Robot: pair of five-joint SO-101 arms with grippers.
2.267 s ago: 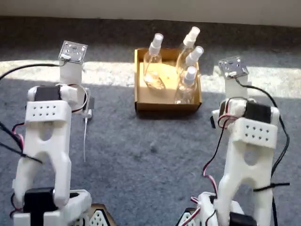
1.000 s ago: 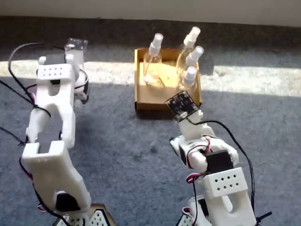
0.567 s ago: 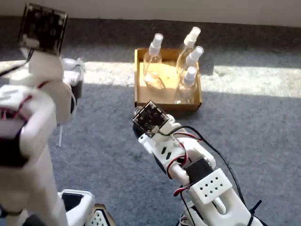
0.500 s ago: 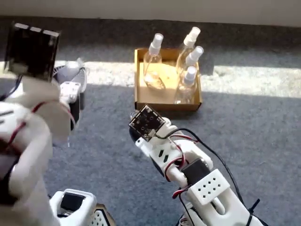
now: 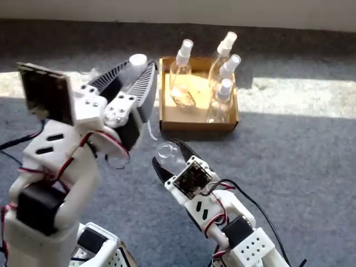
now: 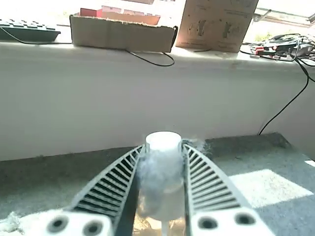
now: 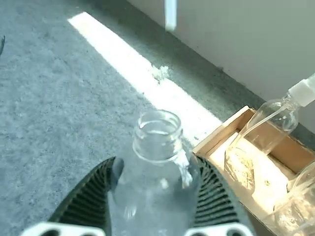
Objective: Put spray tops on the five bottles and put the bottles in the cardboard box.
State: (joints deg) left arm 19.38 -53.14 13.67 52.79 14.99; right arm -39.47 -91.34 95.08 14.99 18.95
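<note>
So, you're on the last one. Four capped bottles (image 5: 219,97) stand in the box (image 5: 194,126), each with a sprayer on, so by my count that leaves one bottle to cap and pack.

That fifth bottle (image 7: 157,167) is clamped in your right gripper (image 5: 170,159). It's held just in front of the box, on the side nearer the left arm, with the neck open and nothing on it (the right wrist view looks straight at the bare mouth).

Your left gripper (image 6: 163,152) is squeezed onto the last top (image 5: 137,59). The white head pokes out past the fingertips, and it's raised beside the box corner on the left arm's side. The top and the bottle are apart, not touching. In the right wrist view a thin white tube (image 7: 170,14) hangs above the bottle mouth. I'd guess that's the top's dip tube, but I can't say for sure.

What's left, as I see it:
- Line that tube up over the mouth and feed it in.
- Seat the top on the neck.
- Drop the bottle in the box.

The near part of the box on the left arm's side looks free, so that's probably your slot. The tricky bit will be threading a skinny tube into a small opening with both arms in the air.
</note>
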